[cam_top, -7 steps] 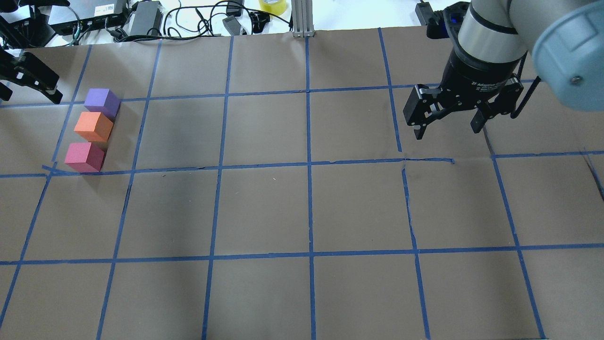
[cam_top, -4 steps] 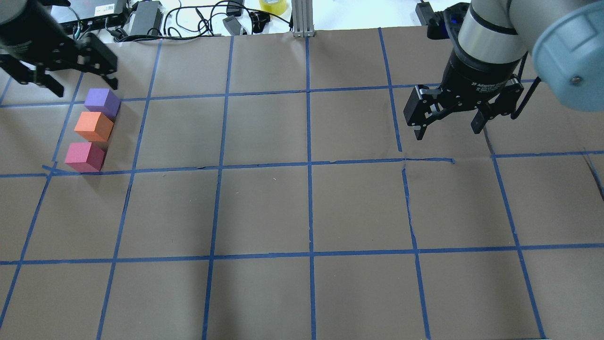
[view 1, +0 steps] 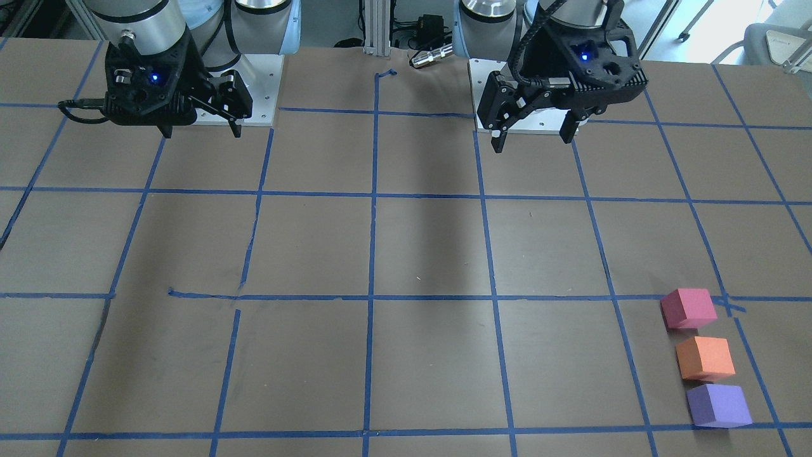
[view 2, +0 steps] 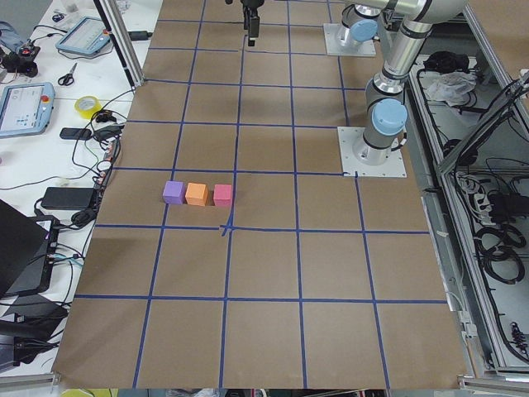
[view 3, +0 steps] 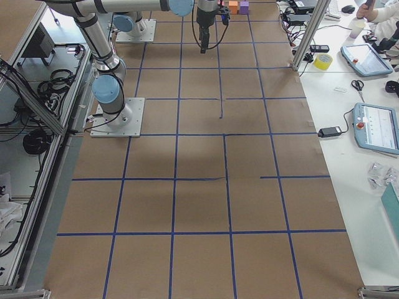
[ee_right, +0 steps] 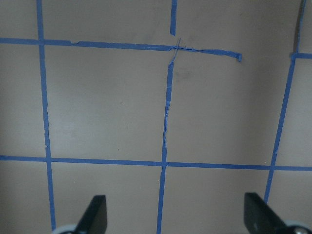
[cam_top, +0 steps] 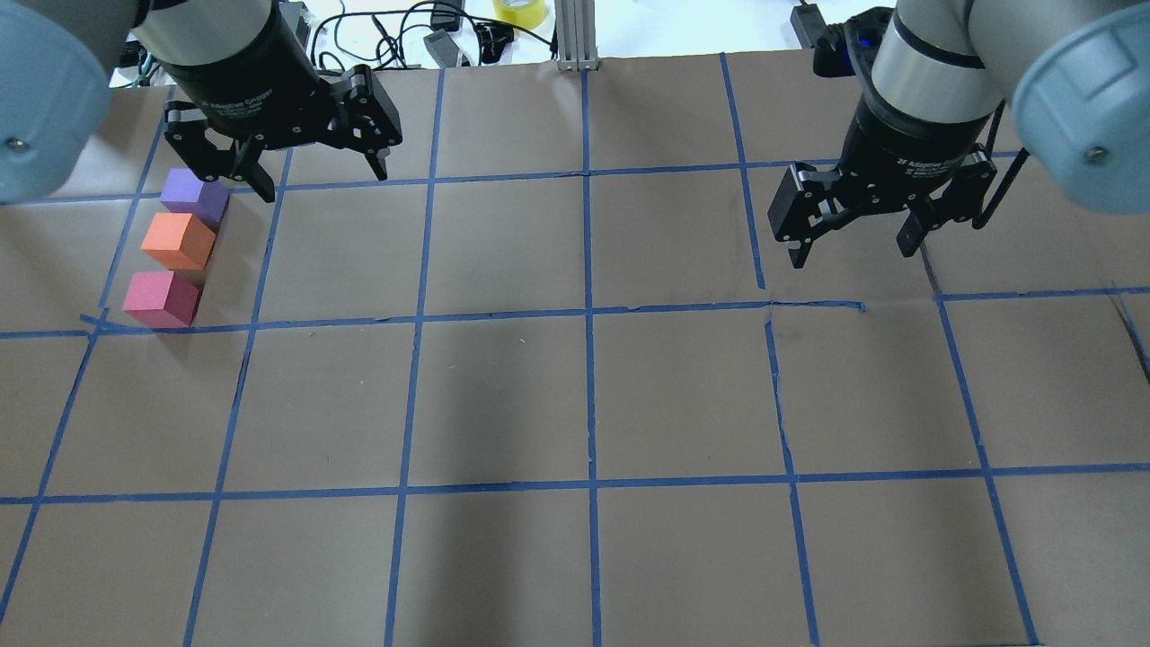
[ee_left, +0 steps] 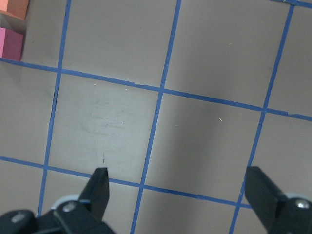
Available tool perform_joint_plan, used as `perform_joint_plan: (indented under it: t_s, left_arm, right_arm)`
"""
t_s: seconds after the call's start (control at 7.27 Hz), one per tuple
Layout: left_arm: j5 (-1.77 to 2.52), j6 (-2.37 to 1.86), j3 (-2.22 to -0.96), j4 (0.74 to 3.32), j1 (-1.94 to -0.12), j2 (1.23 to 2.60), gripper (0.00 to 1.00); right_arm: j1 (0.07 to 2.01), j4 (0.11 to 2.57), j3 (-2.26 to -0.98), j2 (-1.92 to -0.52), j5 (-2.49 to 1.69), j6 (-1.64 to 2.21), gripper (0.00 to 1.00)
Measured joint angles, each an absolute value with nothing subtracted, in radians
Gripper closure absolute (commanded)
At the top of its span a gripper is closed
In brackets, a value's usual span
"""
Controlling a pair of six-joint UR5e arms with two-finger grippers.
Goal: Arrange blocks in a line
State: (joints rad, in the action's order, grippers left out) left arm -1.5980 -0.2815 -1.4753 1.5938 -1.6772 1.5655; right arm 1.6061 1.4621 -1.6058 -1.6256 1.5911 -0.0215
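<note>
Brown paper covers the table [cam_top: 503, 395] before me, marked into squares by blue tape [cam_top: 590, 404]. Closest to my base, both arms hang above that surface. My right gripper [cam_top: 852, 253] points down over the right half, its fingers spread wide with nothing between them; its wrist camera sees only paper and tape lines below. My left gripper [cam_top: 323, 180] hangs over the left half, also spread wide and holding nothing, and its two fingertips [ee_left: 97, 187] frame bare paper in its own wrist view.

Further out on my left lie the three cubes, in one row that runs away from me inside a single square. The pinkish-red block [cam_top: 160, 299] is nearest to me, beside a tape crossing. The orange block [cam_top: 178, 241] comes next, and the purple block [cam_top: 193, 195] is farthest. They sit close together; I cannot tell whether their faces touch. From overhead, one left finger shows just beside the purple block.

Beyond the table's far edge stand a metal post [cam_top: 575, 31] and a roll of yellow tape [cam_top: 519, 11].
</note>
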Motion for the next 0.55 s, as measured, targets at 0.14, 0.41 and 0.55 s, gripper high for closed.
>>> perform_joint_plan:
  t_s: [0.14,0.41,0.55]
  left_arm:
    - [-1.573,-0.241,-1.480,1.607,-1.675,1.564,0.00]
    - [-1.559,-0.129,-1.473,1.613,-1.654,1.570,0.00]
    - [-1.568,-0.080,-1.474,1.619,-1.647,1.562,0.00]
  right_arm:
    - [1.606,1.462,-1.606,-1.625,1.592,-0.022,0.00]
    - [1.606,1.463,-1.606,-1.625,1.592,-0.023,0.00]
    - [1.606,1.464,-1.606,-1.625,1.592,-0.022,0.00]
